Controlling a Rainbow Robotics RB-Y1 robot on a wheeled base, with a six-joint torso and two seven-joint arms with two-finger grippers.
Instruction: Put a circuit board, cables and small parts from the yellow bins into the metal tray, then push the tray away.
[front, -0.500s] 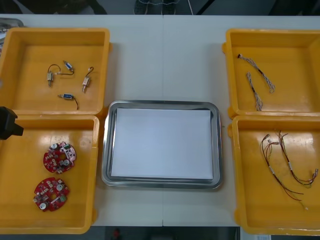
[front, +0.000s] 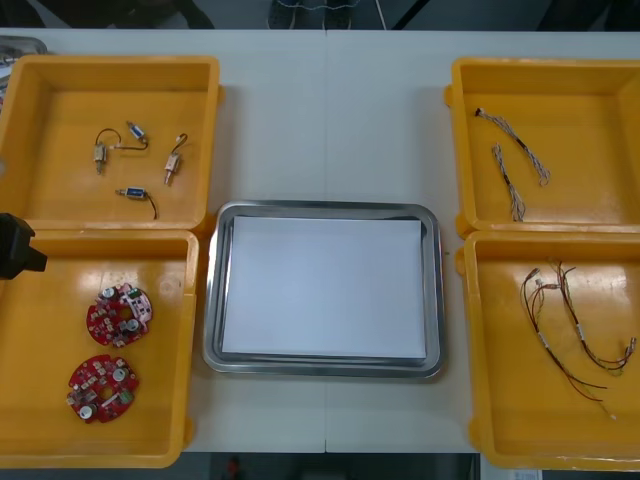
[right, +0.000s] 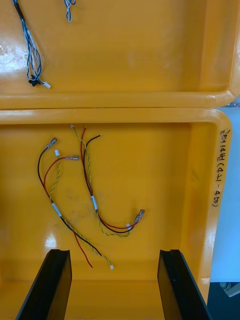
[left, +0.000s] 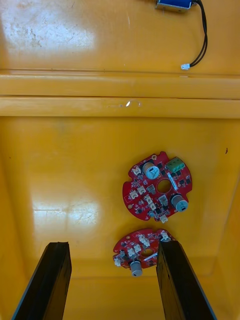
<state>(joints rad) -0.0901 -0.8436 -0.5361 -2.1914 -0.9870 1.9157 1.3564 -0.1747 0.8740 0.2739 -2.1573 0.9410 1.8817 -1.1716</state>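
My left gripper hangs open over the near left yellow bin. Two round red circuit boards lie beyond its fingertips: one farther off, the other close by the inner side of one finger. In the front view these boards lie apart in that bin. My right gripper is open above the near right bin, with red and yellow cables just ahead of its fingers. The metal tray, white inside, sits between the bins.
Small metal parts with black leads lie in the far left bin. Twisted blue and white cables lie in the far right bin. A black part of the left arm shows at the table's left edge.
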